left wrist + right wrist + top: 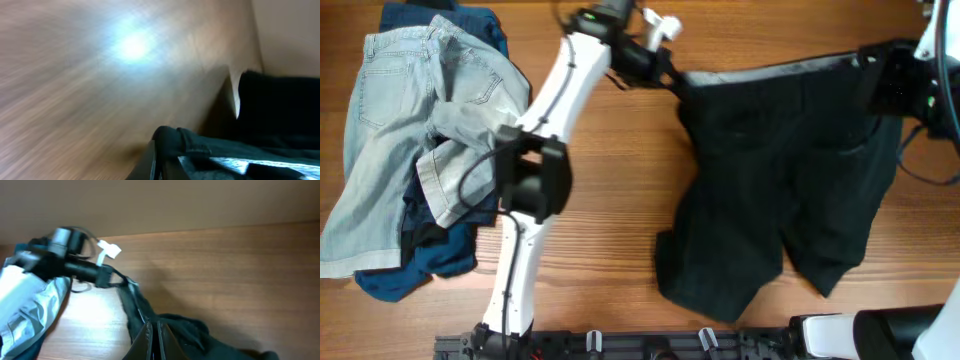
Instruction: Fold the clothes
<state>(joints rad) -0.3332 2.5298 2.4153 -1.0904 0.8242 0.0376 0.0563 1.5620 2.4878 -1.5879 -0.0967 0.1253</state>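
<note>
Well, both grippers are pinching the black shorts [780,170] by the top edge. The left gripper [672,76] has its fingers pressed tight on one corner. The right gripper [872,68] is squeezed shut on the other corner. The top edge is pulled straight between them, and a thin pale strip shows along it. The legs of the black shorts lie on the right side of the wooden table [610,230]. On the left side, light-blue jeans [410,110] lie heaped on a dark-blue piece [395,282], well apart from the black shorts.
</note>
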